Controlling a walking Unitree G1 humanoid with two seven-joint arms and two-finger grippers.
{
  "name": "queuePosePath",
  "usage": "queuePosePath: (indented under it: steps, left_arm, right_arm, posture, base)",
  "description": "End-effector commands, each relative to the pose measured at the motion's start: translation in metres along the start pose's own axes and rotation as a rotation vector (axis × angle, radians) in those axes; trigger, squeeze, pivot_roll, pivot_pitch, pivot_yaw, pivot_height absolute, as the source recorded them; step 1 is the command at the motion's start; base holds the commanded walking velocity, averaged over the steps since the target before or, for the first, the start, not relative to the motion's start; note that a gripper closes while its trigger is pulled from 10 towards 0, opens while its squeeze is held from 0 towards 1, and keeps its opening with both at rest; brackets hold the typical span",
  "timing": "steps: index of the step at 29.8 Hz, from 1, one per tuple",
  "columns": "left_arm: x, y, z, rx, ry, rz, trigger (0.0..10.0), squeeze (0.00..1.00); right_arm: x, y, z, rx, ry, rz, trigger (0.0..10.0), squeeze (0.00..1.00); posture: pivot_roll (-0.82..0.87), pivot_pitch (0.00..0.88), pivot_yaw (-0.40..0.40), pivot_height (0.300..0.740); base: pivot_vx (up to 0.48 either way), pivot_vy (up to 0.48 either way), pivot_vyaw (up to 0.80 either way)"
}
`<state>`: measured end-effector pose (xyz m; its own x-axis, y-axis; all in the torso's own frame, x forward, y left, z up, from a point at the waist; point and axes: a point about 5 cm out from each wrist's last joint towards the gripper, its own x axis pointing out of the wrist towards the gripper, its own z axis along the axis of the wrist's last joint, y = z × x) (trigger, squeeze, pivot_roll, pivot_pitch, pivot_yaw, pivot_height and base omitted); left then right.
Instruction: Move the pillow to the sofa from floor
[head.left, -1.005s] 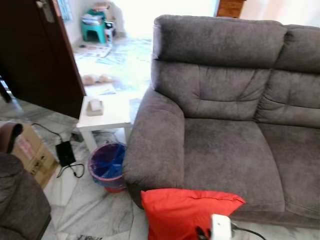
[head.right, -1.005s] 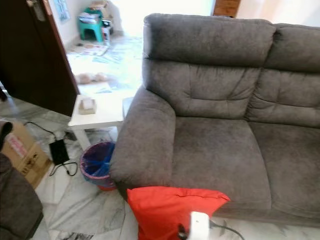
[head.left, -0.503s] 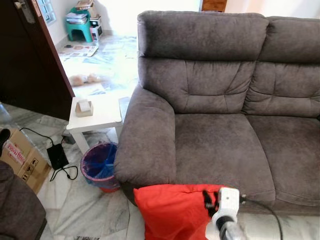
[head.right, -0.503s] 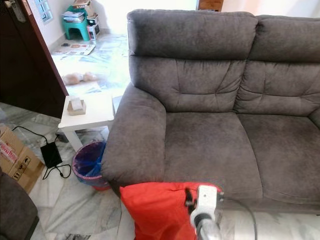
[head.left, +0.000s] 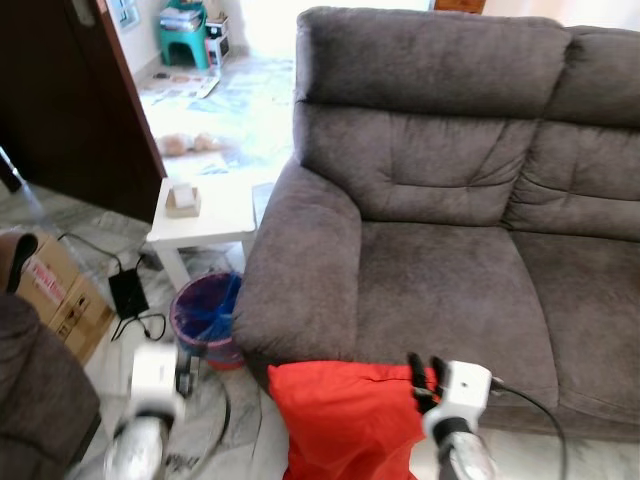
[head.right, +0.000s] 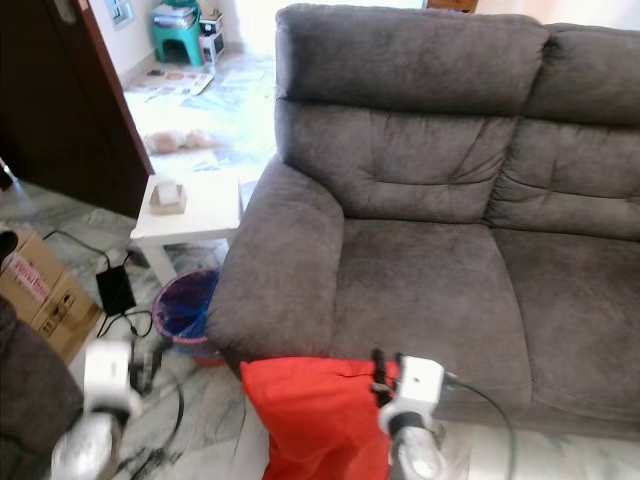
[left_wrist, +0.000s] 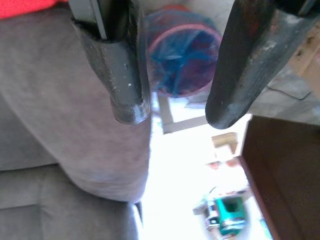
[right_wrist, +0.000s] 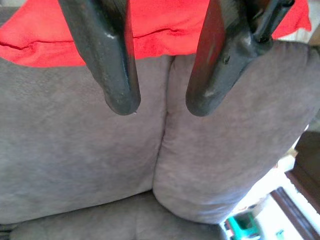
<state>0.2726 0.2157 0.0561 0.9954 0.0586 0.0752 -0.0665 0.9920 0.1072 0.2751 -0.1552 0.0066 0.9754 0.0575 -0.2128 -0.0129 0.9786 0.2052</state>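
Off the grey fabric sofa's (head.left: 450, 270) left armrest, the left gripper (left_wrist: 170, 107) is seen parted and empty. The red square pillow (head.left: 345, 420) is propped against the sofa's front edge, the right gripper (head.left: 425, 385) parted at its corner. A lift onto the seat is judged next.

Red pillow (head.left: 345, 420), grey-brown sofa (head.left: 450, 230), white side table (head.left: 210, 215), blue-lined bin (head.left: 205, 315), marbled floor (head.left: 215, 420)

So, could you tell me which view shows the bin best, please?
The left eye view: the bin sits whole beside the sofa. The right eye view shows it similarly; the left wrist view shows it blurred between the left claw fingers.
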Motion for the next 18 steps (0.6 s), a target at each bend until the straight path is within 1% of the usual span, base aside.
queuePosePath:
  steps: [1, 4, 9, 15, 18]
  left_arm:
    - [-0.02, 0.002, -0.024, -0.034, 0.112, 0.02, 10.0, 0.0]
    - [-0.021, 0.001, -0.022, -0.045, 0.101, 0.014, 10.0, 0.0]
    - [-0.025, 0.001, -0.018, -0.051, 0.123, 0.013, 10.0, 0.0]
    - [-0.027, -0.004, -0.023, -0.055, 0.155, -0.028, 10.0, 0.0]
    - [-0.028, -0.005, -0.026, -0.067, 0.175, -0.026, 10.0, 0.0]
  right_arm:
    - [-0.001, -0.007, 0.002, 0.006, 0.0, -0.024, 10.0, 0.0]
    - [-0.002, -0.011, 0.002, -0.002, 0.003, -0.027, 10.0, 0.0]
    - [-0.004, -0.019, 0.003, -0.01, 0.005, -0.055, 10.0, 0.0]
    - [-0.004, -0.021, 0.002, -0.01, 0.014, -0.062, 10.0, 0.0]
    - [-0.003, -0.02, 0.003, -0.012, 0.013, -0.061, 10.0, 0.0]
  posture:
    - [0.04, 0.092, 0.008, 0.74]
    - [0.04, 0.083, 0.005, 0.74]
    - [0.04, 0.078, 0.006, 0.74]
    - [0.04, 0.079, 0.005, 0.74]
    - [0.04, 0.086, 0.004, 0.74]
  base:
    - [0.0, 0.0, 0.0]
    - [0.0, 0.0, 0.0]
    - [0.0, 0.0, 0.0]
    - [0.0, 0.0, 0.0]
    - [0.0, 0.0, 0.0]
